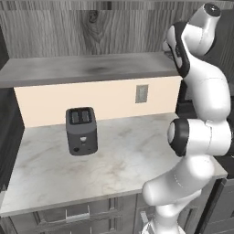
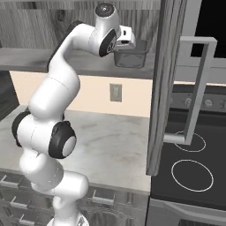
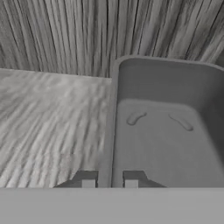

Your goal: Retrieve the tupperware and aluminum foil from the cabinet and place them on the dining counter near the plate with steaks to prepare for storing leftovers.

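Observation:
The tupperware (image 2: 132, 56), a dark grey open tub, sits on the grey plank shelf (image 2: 35, 59) of the cabinet, at its right end. My gripper (image 2: 131, 46) reaches into it from the left. In the hand view the tupperware (image 3: 166, 131) lies straight ahead, and its left wall runs down between the two fingertips of my gripper (image 3: 109, 181). The jaws stand close on either side of that wall, not shut on it. The shelf (image 3: 48, 122) stretches off to the left, with the wood-grain back behind it. The aluminum foil and the dining counter are out of view.
A black two-slot toaster (image 1: 81, 130) stands on the white marbled worktop (image 1: 119, 160) under the shelf. The cabinet's open door (image 2: 165, 88) hangs edge-on right of the tub. Beyond it lies a black stove (image 2: 190, 172). Drawer units sit below the worktop.

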